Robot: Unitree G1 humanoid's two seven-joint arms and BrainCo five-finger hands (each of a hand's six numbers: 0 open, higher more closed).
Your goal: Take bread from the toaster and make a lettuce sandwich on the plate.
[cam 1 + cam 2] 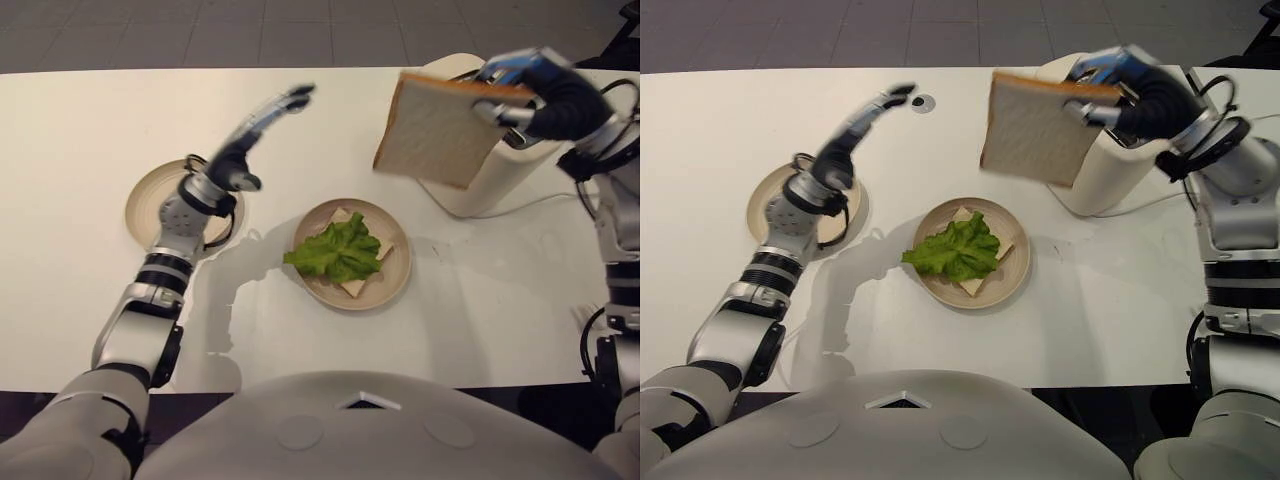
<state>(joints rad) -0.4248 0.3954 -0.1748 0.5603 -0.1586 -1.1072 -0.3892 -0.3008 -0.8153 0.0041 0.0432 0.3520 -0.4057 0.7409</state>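
My right hand (pixel 545 95) is shut on a slice of bread (pixel 440 128), held tilted in the air in front of the cream toaster (pixel 500 175), up and to the right of the plate. The tan plate (pixel 398 275) sits mid-table with a bread slice (pixel 357 285) on it and a lettuce leaf (pixel 338 252) lying on top. My left hand (pixel 262 118) is raised above the table to the left of the plate, fingers stretched out and holding nothing.
A second, empty tan plate (pixel 145 200) lies under my left forearm at the left. The toaster's cord (pixel 545 205) runs along the table to the right. A small round fitting (pixel 924 102) is set in the tabletop at the back.
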